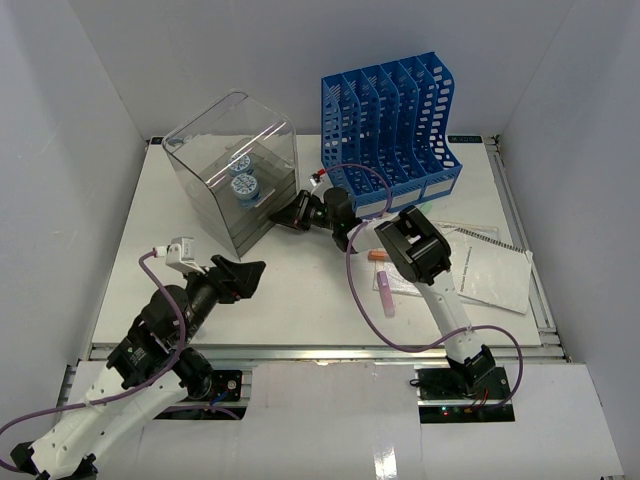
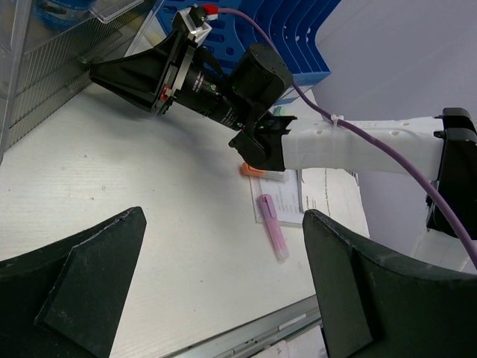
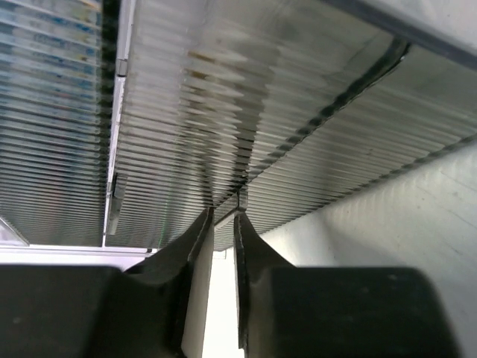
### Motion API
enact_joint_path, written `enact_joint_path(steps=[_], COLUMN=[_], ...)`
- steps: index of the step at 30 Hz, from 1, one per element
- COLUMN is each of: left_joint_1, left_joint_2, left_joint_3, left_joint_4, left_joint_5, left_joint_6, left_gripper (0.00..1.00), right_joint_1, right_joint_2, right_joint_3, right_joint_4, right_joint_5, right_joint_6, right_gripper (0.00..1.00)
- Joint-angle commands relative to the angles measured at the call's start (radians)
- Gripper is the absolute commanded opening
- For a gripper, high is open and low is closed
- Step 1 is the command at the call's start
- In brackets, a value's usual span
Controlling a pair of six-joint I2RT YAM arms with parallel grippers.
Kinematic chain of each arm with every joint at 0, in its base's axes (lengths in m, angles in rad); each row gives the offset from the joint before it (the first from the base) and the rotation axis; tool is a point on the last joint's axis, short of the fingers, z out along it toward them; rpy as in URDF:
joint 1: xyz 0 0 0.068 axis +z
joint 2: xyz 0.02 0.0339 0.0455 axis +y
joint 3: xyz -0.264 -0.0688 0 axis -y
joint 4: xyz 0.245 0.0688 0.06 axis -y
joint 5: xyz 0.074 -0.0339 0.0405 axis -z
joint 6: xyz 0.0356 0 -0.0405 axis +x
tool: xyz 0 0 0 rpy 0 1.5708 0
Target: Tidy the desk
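- Where the right gripper (image 3: 223,212) meets the ribbed front of the clear drawer box (image 1: 230,170), its two black fingers (image 3: 186,250) stand almost together with only a slim slit between them. The tips sit at a thin ridge on that front, and I cannot tell whether they pinch it.
- The right arm (image 1: 440,290) reaches from its base across the middle of the desk (image 1: 300,310) to the box's lower front corner.
- The left gripper (image 2: 223,216) hangs above the near-left part of the desk, its fingers (image 2: 89,276) wide apart and holding nothing.
- The desk, a flat white top with a metal rail at its front edge, lies under both arms, with white walls around it.
- The drawer box stands at the back left, and two blue-patterned rolls (image 1: 243,183) show inside it.
- A blue file rack (image 1: 390,115) stands at the back, just right of the box.
- A pink pen (image 1: 386,294) and a small orange item (image 1: 378,257) lie near the right arm, beside papers (image 1: 495,270) on the desk's right side.
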Motion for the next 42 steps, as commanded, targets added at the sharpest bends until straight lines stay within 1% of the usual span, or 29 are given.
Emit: enact_joint_path(steps=[1,5,12,18,23,25,29,30,33,34,37,39,41,42], left_joint_1=[0.000,0.000,0.000,0.000,0.000,0.000,0.000,0.000,0.000,0.000,0.001,0.000,0.000,0.000], left_joint_2=[0.012,0.023,0.036,0.049,0.051,0.059,0.105,0.119,0.185,0.211,0.295,0.345,0.398,0.417], left_joint_3=[0.008,0.013,-0.004,-0.004,-0.003,-0.003,0.003,0.006,0.031,0.040,0.061,0.063,0.063,0.071], left_joint_4=[0.024,0.022,0.024,0.024,0.024,0.026,0.050,0.059,0.101,0.116,0.164,0.198,0.242,0.255], left_joint_5=[0.004,0.005,0.010,0.026,0.042,0.049,0.075,0.084,0.125,0.143,0.202,0.241,0.289,0.303], left_joint_6=[-0.004,-0.002,-0.004,0.006,0.005,0.003,0.018,0.025,0.067,0.082,0.116,0.127,0.142,0.147], left_gripper=[0.98,0.98,0.98,0.98,0.98,0.98,0.98,0.98,0.98,0.98,0.98,0.98,0.98,0.98], right_joint_1=[0.008,0.007,0.000,-0.022,-0.042,-0.044,-0.048,-0.050,-0.057,-0.059,-0.066,-0.073,-0.074,-0.074], right_joint_2=[0.032,0.032,-0.044,-0.146,-0.230,-0.245,-0.249,-0.254,-0.323,-0.356,-0.459,-0.561,-0.675,-0.698], right_joint_3=[0.027,0.012,-0.097,-0.299,-0.435,-0.465,-0.436,-0.423,-0.420,-0.425,-0.456,-0.480,-0.508,-0.515], right_joint_4=[0.128,0.154,0.197,0.238,0.271,0.275,0.241,0.216,0.142,0.102,-0.037,-0.150,-0.316,-0.382], right_joint_5=[0.024,0.018,-0.002,-0.023,-0.037,-0.054,-0.120,-0.135,-0.189,-0.202,-0.231,-0.245,-0.233,-0.211], right_joint_6=[0.052,0.064,0.046,0.003,-0.020,-0.036,-0.110,-0.134,-0.219,-0.262,-0.416,-0.542,-0.744,-0.788], right_gripper=[0.12,0.08,0.08,0.08,0.08,0.09,0.41,0.47,0.85,0.90,0.90,0.90,0.90,0.90])
